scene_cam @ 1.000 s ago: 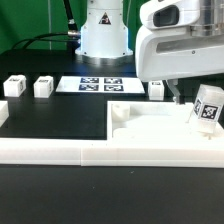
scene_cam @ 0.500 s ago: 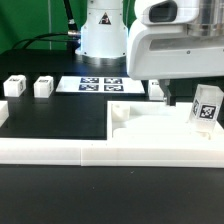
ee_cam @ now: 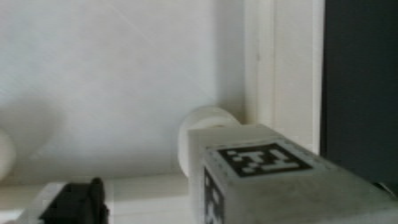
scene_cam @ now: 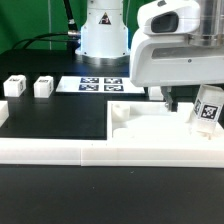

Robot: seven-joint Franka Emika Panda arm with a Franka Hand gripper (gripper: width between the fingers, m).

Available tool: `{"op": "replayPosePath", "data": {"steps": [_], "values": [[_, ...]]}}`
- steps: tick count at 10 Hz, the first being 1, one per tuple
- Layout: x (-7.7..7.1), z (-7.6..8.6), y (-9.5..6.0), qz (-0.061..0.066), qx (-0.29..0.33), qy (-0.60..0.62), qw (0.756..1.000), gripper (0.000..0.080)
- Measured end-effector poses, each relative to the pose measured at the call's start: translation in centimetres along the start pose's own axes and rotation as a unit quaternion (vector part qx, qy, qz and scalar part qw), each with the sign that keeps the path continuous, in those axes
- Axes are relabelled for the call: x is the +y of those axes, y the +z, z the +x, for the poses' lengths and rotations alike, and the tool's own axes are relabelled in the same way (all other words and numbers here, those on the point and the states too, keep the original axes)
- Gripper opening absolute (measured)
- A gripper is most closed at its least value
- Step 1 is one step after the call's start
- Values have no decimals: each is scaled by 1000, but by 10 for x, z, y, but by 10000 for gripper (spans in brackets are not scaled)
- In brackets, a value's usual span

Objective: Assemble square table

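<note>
While the gripper [scene_cam: 167,100] hangs with jaws spread and empty, a tagged leg [scene_cam: 207,108] stands just beside it.
Directly below the gripper lies the tabletop [scene_cam: 150,130], its raised rim just past the leg.

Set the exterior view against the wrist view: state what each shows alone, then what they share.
Exterior view only: a loose leg and a second loose leg at the exterior view's left, the marker board, the long border rail and the robot's base.
Wrist view only: a rounded white shape right beside the tagged leg.
Both: the tabletop with its raised rim, the tagged leg by that rim, and the open tool, seen in the wrist view as one dark finger.
</note>
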State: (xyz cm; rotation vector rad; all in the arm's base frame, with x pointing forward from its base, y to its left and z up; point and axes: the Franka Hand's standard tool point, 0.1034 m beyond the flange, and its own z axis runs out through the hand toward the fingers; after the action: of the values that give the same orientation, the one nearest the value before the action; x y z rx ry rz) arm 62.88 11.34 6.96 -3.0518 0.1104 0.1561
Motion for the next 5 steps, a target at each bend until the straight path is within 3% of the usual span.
{"op": "replayPosePath", "data": {"steps": [2,3,4,5], "values": [[0,0,0,0,0,38,999,390],[-1,0,0,1,0,78,997,390],[-1,0,0,1,0,117,993,285],[-1,0,0,1,0,154,988,285]]}}
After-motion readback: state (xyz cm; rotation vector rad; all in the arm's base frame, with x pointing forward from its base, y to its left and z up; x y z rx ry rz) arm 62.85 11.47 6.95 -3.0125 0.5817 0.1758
